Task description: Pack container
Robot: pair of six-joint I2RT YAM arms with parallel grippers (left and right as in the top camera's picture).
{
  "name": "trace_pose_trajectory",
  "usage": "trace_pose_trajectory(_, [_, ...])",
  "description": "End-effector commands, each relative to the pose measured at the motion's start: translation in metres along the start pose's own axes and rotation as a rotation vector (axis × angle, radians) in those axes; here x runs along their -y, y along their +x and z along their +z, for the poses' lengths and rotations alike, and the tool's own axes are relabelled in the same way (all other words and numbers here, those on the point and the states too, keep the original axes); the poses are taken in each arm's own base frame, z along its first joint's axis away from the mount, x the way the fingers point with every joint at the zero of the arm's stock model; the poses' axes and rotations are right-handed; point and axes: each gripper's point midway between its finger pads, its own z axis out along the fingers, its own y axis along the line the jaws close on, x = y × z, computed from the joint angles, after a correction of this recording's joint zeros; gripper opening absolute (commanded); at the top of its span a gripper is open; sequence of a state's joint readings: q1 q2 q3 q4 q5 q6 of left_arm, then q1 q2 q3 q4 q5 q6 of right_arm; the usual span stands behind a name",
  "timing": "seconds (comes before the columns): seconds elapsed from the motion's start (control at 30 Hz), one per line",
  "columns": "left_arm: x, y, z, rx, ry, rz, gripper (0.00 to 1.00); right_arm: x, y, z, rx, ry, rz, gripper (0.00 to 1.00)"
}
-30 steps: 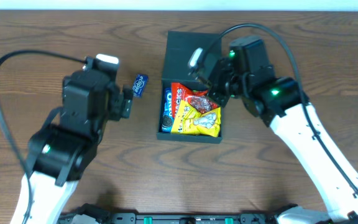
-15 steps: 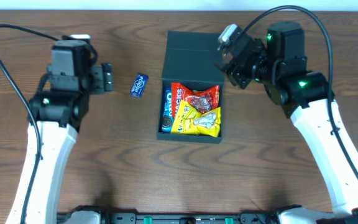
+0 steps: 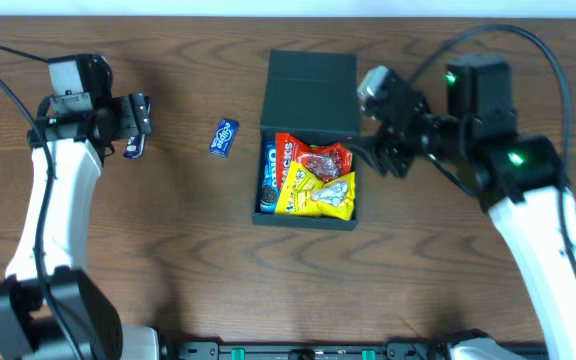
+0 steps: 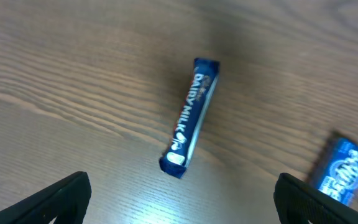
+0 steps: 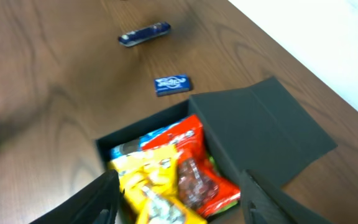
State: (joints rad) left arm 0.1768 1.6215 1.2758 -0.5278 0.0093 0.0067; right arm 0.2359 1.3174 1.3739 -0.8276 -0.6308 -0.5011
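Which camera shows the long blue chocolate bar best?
Left wrist: the chocolate bar lies close, label readable. Right wrist shows it small and distant; overhead, the left gripper mostly hides it.

A robotics lab workbench. Two white and black robot arms, the left arm (image 3: 53,210) and the right arm (image 3: 543,250), stand at a dark wood-grain table (image 3: 168,260), with black cables (image 3: 508,29) looping from them and green indicator lights (image 3: 514,158) glowing on the right one. A black mounting rail (image 3: 298,350) runs along the table's near edge, and a plain pale surface (image 5: 328,37) lies beyond its far edge
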Motion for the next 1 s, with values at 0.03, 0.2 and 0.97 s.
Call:
trace_pose_trajectory(0.03, [-0.002,0.009,0.027,-0.055,0.014,0.023,0.95,-0.018,-0.01,-0.032,0.042,0.005,-0.002,0.66])
trace_pose_trajectory(0.2, [-0.002,0.023,0.058,-0.111,0.014,0.058,0.95,-0.037,0.008,-0.05,-0.015,-0.006,0.053,0.7])
trace_pose_trajectory(0.97, [-0.002,0.052,0.15,-0.16,0.012,0.137,0.8,-0.068,0.06,-0.062,-0.224,-0.086,0.222,0.91])
